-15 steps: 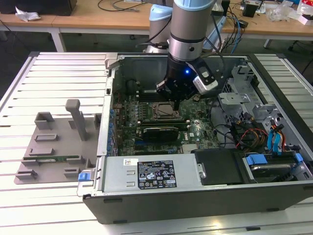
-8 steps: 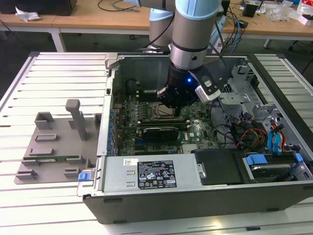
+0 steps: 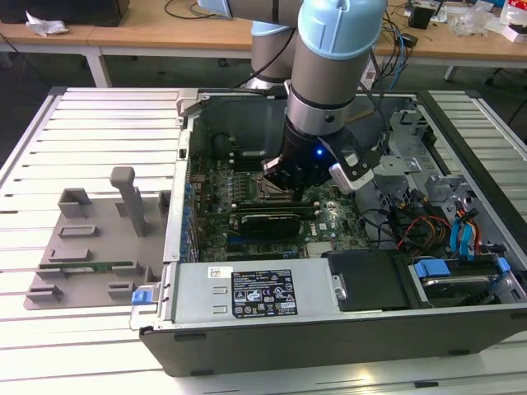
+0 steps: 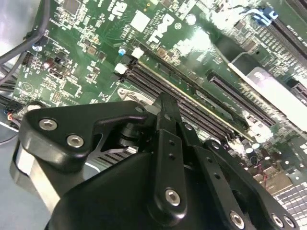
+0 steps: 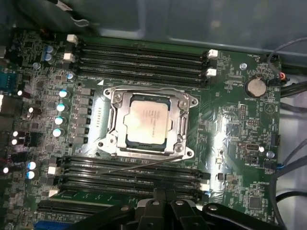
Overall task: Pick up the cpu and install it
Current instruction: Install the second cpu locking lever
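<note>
The cpu (image 5: 146, 120), a pale silvery square chip, lies flat inside the metal socket frame (image 5: 111, 103) on the green motherboard (image 5: 230, 139). A thin wire lever (image 5: 144, 164) runs slanted along one side of the frame. My gripper (image 5: 166, 195) hovers just off the memory slots beside the socket, shut with nothing between its fingers. In the second wrist view the gripper (image 4: 165, 99) points down at the long black memory slots (image 4: 192, 103). In the exterior view the gripper (image 3: 288, 179) hangs low inside the open computer case (image 3: 247, 329), over the middle of the board.
The case walls (image 3: 185, 164) ring the board closely. A black expansion card (image 3: 268, 222) lies near the gripper. Drive bays and coloured cables (image 3: 428, 222) fill the exterior view's right. A grey fixture tray (image 3: 90, 247) with a long green stick lies at the exterior view's left.
</note>
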### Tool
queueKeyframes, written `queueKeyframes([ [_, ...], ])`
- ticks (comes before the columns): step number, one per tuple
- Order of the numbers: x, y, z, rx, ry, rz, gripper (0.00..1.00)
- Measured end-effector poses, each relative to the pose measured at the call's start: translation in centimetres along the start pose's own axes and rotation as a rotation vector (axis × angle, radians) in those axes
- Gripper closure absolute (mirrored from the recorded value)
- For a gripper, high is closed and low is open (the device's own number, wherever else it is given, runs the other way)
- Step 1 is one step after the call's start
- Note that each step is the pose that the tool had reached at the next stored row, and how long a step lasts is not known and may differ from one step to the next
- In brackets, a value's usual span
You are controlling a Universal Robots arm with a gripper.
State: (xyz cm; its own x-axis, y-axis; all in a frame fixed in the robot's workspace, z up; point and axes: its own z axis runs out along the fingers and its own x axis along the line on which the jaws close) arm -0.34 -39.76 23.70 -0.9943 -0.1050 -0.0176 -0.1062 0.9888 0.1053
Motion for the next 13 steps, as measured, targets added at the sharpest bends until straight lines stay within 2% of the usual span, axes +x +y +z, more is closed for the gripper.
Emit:
queueKeyframes([
  [2, 0.51, -0.11, 0.02, -0.0018, -0.0002, 0.0, 0.89],
  [6, 1.09, -0.05, 0.06, -0.0243, -0.0026, 0.0, 0.89],
  [8, 1.22, 0.07, 0.14, -0.0266, -0.0029, 0.0, 0.89],
  [10, 1.27, 0.8, 0.37, -0.0266, -0.0029, 0.0, 0.89],
  [13, 1.49, 0.99, 0.57, -0.0265, -0.0028, 0.0, 0.89],
])
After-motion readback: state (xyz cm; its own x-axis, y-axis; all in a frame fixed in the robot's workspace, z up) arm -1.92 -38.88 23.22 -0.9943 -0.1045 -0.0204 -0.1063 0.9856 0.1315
